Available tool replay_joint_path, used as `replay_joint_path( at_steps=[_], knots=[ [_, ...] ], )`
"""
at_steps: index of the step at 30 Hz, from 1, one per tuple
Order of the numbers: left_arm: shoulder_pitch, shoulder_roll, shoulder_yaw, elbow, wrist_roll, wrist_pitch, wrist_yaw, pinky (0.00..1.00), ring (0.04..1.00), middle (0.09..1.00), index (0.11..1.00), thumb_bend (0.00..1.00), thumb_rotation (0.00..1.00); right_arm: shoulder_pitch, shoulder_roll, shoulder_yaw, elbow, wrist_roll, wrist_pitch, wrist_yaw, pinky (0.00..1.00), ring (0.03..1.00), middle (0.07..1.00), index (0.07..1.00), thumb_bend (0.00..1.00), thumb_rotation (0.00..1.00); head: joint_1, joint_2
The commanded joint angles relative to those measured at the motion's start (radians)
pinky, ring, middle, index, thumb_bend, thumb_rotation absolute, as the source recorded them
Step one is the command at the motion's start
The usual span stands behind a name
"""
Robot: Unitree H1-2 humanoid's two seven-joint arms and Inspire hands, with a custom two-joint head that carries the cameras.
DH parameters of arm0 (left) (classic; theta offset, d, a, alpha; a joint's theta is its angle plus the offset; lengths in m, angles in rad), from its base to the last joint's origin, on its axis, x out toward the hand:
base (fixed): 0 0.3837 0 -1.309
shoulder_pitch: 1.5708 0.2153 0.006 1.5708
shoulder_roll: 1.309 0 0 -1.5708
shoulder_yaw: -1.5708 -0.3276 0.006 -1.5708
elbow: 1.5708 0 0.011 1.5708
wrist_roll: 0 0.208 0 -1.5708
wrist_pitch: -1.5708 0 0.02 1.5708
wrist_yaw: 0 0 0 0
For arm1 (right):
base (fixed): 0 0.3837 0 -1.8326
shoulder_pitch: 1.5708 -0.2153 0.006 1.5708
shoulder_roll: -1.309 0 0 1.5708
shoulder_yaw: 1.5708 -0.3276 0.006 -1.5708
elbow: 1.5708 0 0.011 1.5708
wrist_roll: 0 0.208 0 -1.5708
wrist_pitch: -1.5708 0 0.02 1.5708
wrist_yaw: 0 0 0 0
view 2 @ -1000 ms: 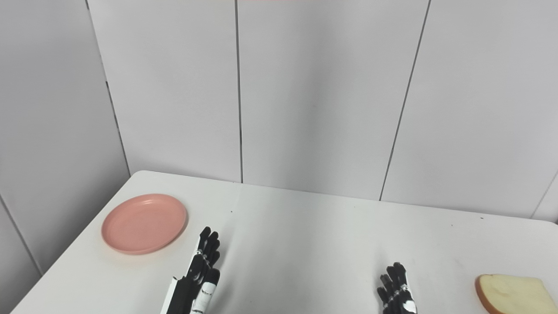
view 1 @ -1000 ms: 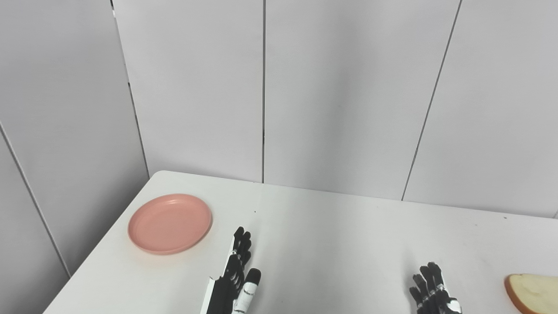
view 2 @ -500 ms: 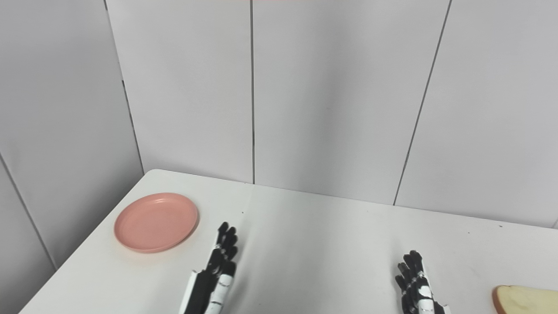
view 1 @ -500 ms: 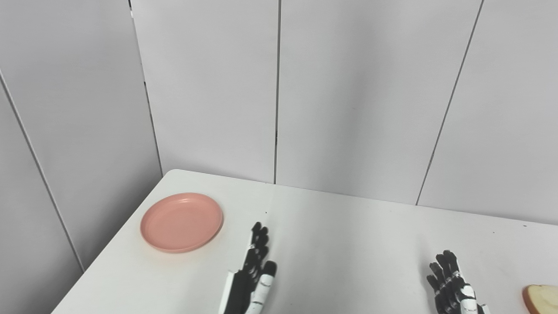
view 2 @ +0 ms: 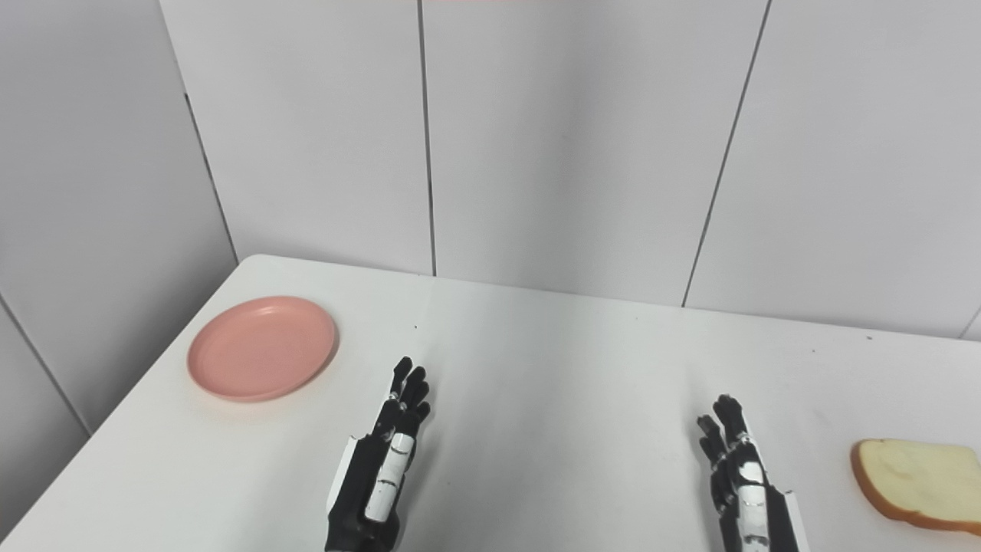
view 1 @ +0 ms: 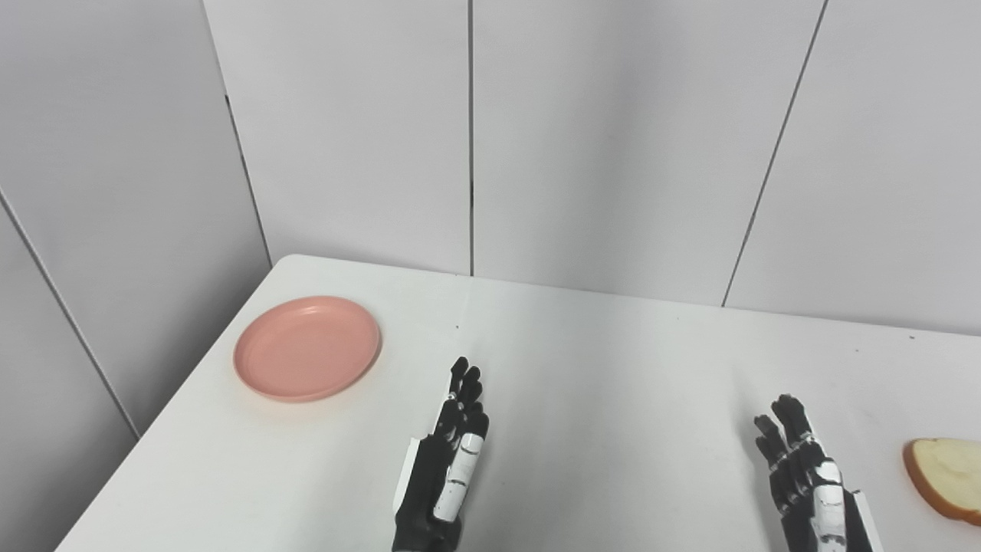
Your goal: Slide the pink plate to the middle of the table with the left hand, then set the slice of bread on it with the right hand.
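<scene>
A pink plate (view 1: 307, 348) lies empty near the table's far left corner; it also shows in the right eye view (view 2: 262, 348). A slice of bread (view 2: 916, 475) lies flat at the table's right edge. My left hand (view 1: 448, 460) is open, fingers straight and together, edge-on over the table, right of and nearer than the plate, not touching it. My right hand (view 2: 739, 479) is open, fingers slightly spread, left of the bread and apart from it. Both hands hold nothing.
The white table (view 1: 613, 383) ends in a rounded corner at the far left, just beyond the plate. Grey wall panels (view 1: 467, 138) stand right behind the table's far edge.
The camera has tilted down and shifted, so the whole scene sits higher in the picture. More of both hands shows. The plate and bread have not moved on the table.
</scene>
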Motion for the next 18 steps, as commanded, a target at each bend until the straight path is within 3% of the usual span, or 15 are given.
replay_joint_path(
  at_steps=[1,10,18],
  knots=[
    [0.017,0.016,0.005,-0.005,0.007,0.011,0.000,1.00,1.000,1.000,1.000,0.71,0.83,0.094,0.000,-0.010,0.059,0.005,0.023,0.001,0.96,0.925,0.957,0.931,0.78,1.00,-0.004,0.008],
    [0.018,0.016,0.005,-0.018,-0.001,0.022,-0.003,1.00,1.000,1.000,1.000,0.70,0.82,0.099,-0.009,-0.009,0.047,0.013,0.036,0.006,0.95,0.926,0.951,0.925,0.76,0.99,0.002,-0.003],
    [-0.011,0.017,0.042,-0.120,-0.091,0.117,-0.008,1.00,1.000,1.000,1.000,0.77,0.79,0.091,-0.001,-0.008,0.083,0.007,0.015,0.003,0.93,0.903,0.935,0.914,0.78,0.98,-0.001,-0.033]
  ],
)
